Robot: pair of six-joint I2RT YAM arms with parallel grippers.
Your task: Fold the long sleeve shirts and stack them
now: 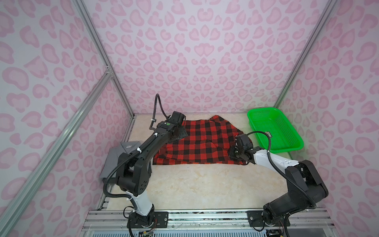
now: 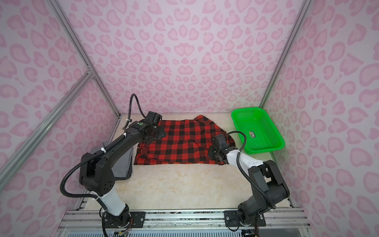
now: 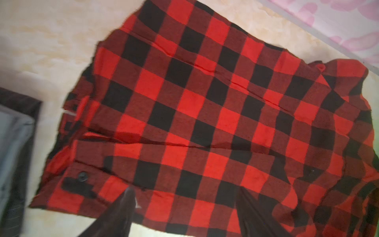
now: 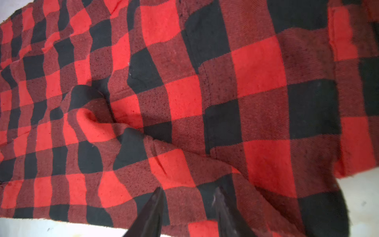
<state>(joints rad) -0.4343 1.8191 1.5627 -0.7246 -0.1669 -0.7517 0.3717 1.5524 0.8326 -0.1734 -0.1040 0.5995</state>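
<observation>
left hand (image 3: 184, 191) over red-checked shirt (image 3: 205, 102)'s left end

We see only blurred tips of the left gripper (image 3: 185, 190); its fingers (image 3: 125, 207) run off the picture's edge. The right gripper (image 4: 188, 189) is cropped likewise, and its jaws stand open over the checked shirt (image 4: 256, 67). That shirt runs past the frame on both sides of those jaws. In both top views both pairs of jaws are hidden. Beside the left jaws the grey shirt (image 3: 14, 143) is smeared and cropped; in a top view the left arm (image 1: 143, 147) covers much of it. The basket label (image 1: 269, 134), beyond the right jaws, is too small to read.
</observation>
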